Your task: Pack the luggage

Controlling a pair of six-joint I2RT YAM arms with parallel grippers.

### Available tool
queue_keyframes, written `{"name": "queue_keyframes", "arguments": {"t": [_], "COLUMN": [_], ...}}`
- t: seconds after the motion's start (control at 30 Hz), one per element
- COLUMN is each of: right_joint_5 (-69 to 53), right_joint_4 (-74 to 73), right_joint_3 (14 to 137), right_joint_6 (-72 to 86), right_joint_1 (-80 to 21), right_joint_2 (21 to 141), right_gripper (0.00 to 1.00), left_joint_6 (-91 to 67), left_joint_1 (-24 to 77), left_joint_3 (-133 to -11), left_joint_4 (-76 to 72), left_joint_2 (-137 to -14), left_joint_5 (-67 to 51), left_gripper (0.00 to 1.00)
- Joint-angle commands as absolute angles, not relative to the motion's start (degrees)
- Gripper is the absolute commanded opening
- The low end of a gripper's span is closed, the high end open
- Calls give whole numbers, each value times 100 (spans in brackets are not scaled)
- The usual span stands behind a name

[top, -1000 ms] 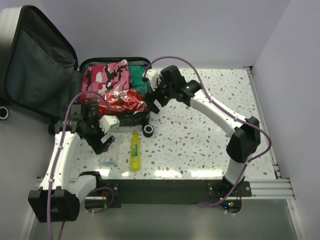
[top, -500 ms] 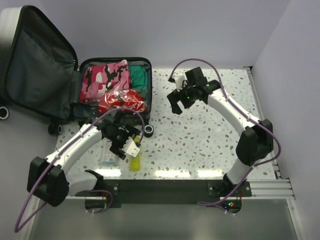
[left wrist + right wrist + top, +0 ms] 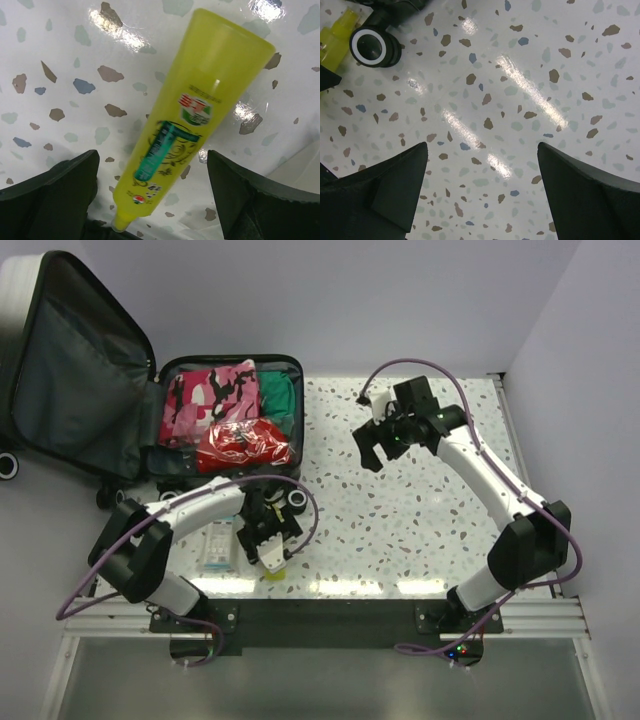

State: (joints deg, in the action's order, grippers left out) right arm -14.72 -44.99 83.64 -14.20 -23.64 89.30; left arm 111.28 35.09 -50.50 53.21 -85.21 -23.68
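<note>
Your left wrist view looks straight down on a yellow bottle [image 3: 200, 100] lying flat on the speckled terrazzo tabletop [image 3: 65, 65]. It lies diagonally: the wide, flat end points up and to the right, and the body tapers to a narrow tip at the lower left, close to the bottom edge. Its label [image 3: 165, 150] shows a teal band, dark scrollwork and a small red-and-green mark; the print is too small to read. Your left gripper [image 3: 150, 160] sits over the narrow half with its black fingers [image 3: 60, 195] spread wide on either side, neither touching the bottle. A pale flat object [image 3: 300, 165] pokes in at the right edge.
</note>
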Motion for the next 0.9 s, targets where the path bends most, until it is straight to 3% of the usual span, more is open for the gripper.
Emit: {"name": "queue_keyframes", "arguments": {"t": [0.0,0.1,0.17,0.33,0.4,0.67,0.73,0.87], "right_joint_5": [-1521,-1503,-1503,-1494,-1485,-1529,-1555,-1617], "right_joint_4": [-4570,-4588,-4579,-4579,-4579,-4579,-4553,-4527], "right_joint_3": [8279,8271,8279,8297,8306,8332,8332,8332], "right_joint_6": [-1468,-1485,-1503,-1529,-1547,-1564,-1556,-1538], "right_joint_1": [-2294,-2250,-2233,-2224,-2224,-2215,-2215,-2215], "right_joint_2": [8675,8666,8675,8719,8745,8772,8789,8850], "right_gripper": [94,94,94,94,94,93,93,93], "left_joint_6": [11760,11523,11225,10662,10504,8379,7614,6628], "left_joint_1": [3690,3927,4034,4245,4306,4315,4307,3931], "left_joint_3": [-5256,-5282,-5387,-5712,-5818,-7855,-8637,-9342], "left_joint_4": [5247,5124,5063,5098,5080,5800,6106,6205], "left_joint_2": [-8735,-8981,-9140,-9571,-9650,-9519,-9449,-9063], "left_joint_5": [-2267,-2320,-2373,-2505,-2548,-3339,-3436,-3481], "left_gripper": [93,83,68,55,42,7,0,0]}}
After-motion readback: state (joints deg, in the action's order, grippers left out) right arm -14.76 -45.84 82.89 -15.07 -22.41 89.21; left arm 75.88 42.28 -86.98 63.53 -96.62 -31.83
